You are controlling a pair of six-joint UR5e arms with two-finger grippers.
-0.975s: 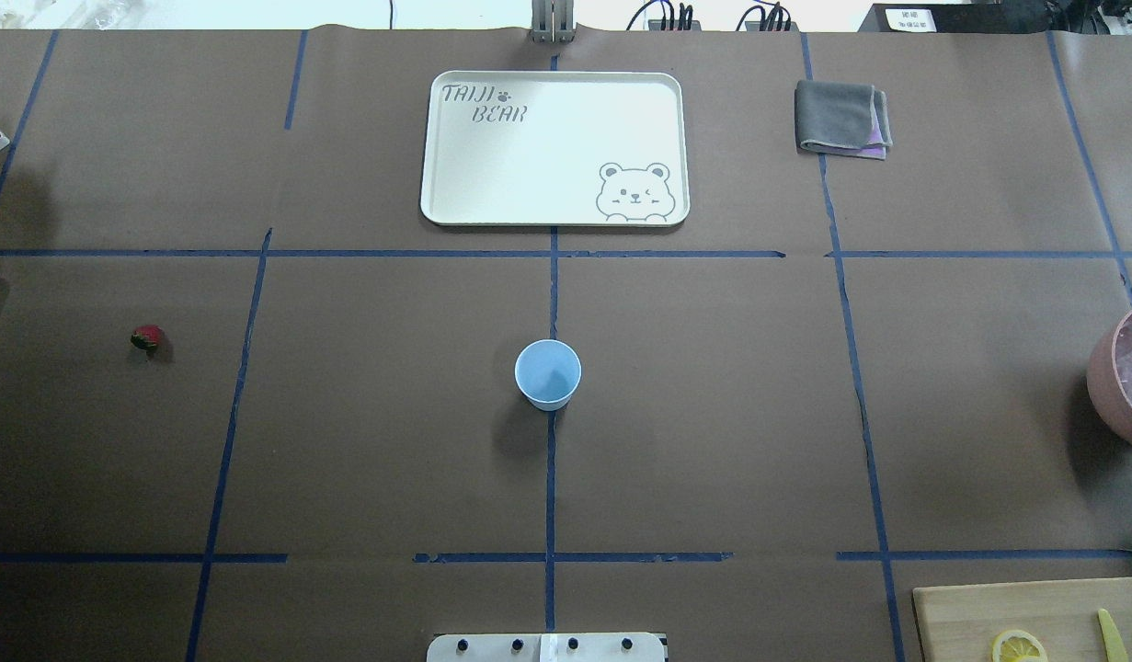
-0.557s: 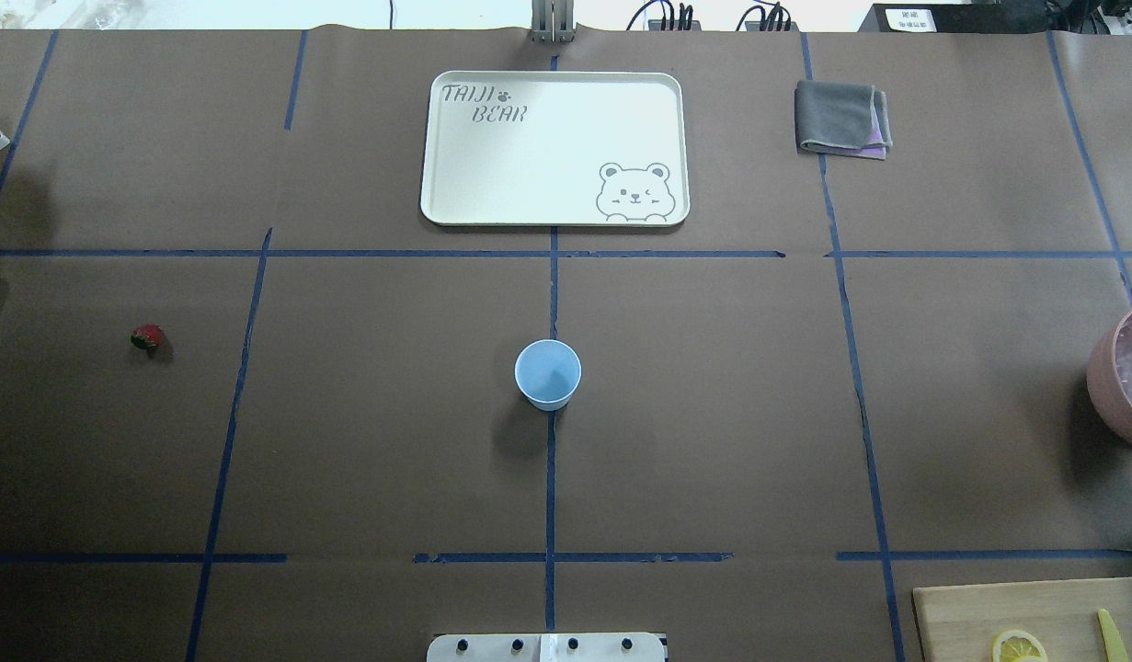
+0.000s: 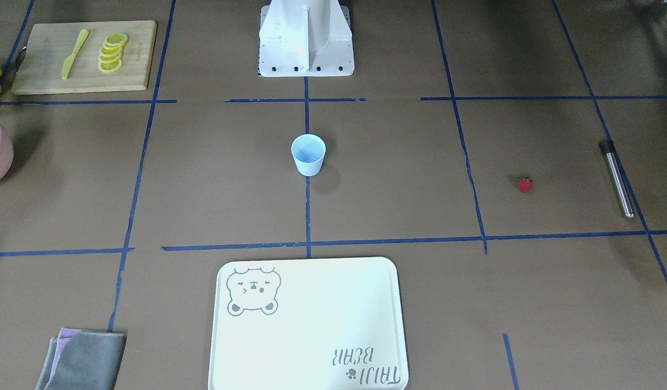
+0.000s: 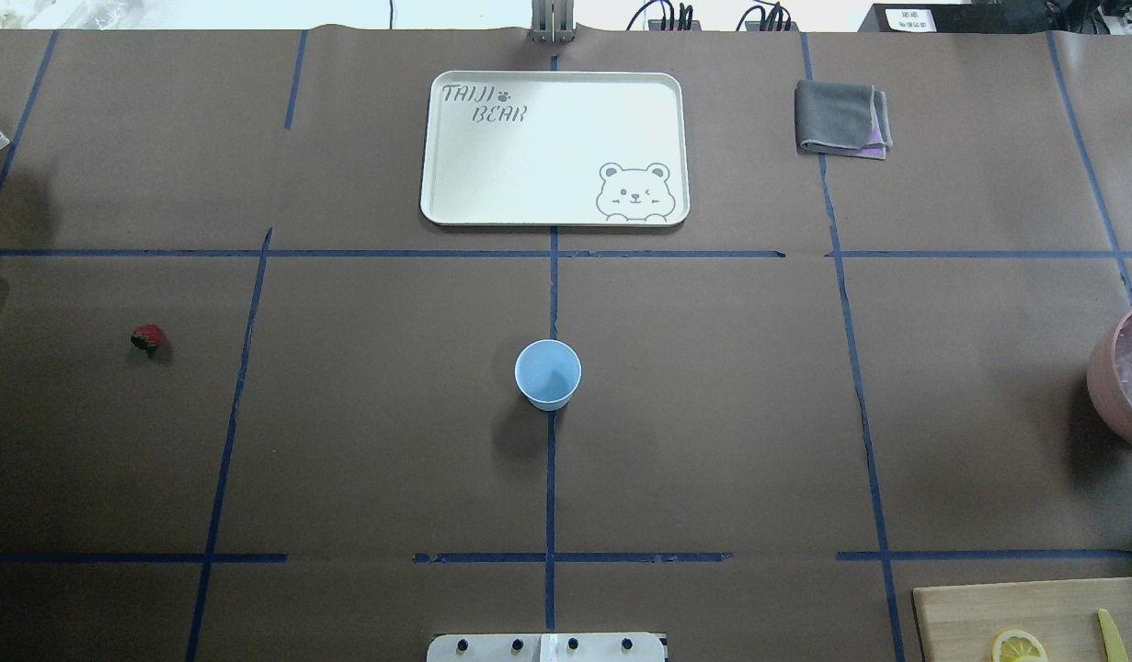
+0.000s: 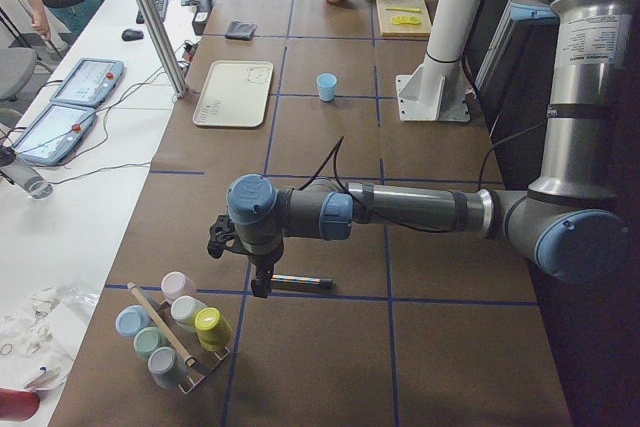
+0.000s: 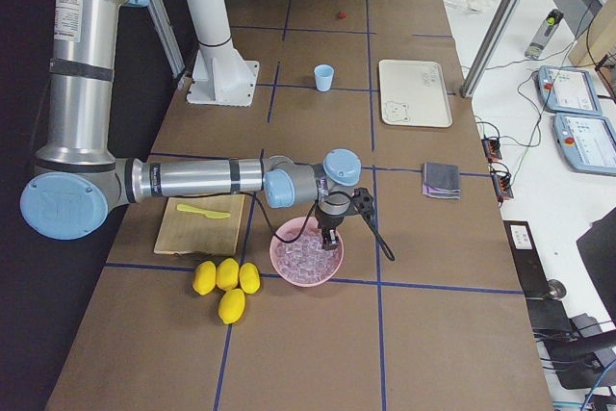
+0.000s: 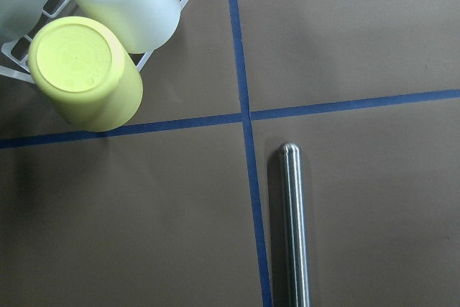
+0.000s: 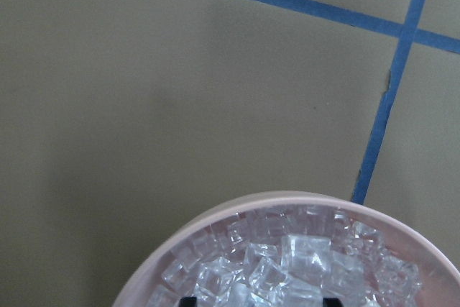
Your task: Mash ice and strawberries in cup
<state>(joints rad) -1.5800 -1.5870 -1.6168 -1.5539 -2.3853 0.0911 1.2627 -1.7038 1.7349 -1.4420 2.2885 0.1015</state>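
The pale blue cup (image 4: 547, 372) (image 3: 308, 154) stands upright at the table's middle. A small red strawberry (image 4: 146, 337) (image 3: 524, 184) lies alone far to the robot's left. The ice (image 8: 287, 264) fills a pink bowl (image 4: 1113, 377) (image 6: 306, 267) at the robot's far right. My right gripper (image 8: 259, 300) hangs over that bowl, its two dark fingertips (image 8: 188, 300) apart at the ice's surface, open. At the table's left end my left gripper (image 5: 258, 287) hovers over a steel rod (image 7: 293, 228) (image 3: 616, 179). Its fingers show in no close view, so I cannot tell its state.
A cream bear tray (image 4: 552, 147) lies at the far middle, a folded grey cloth (image 4: 841, 118) to its right. A cutting board (image 3: 84, 57) holds lemon slices and a yellow knife, with whole lemons (image 6: 223, 281) beside it. A rack of cups (image 5: 175, 327) stands by the rod.
A dark part of the right gripper has come into the overhead view over the pink bowl, and the ice there looks darker. The cup and the strawberry have not moved.
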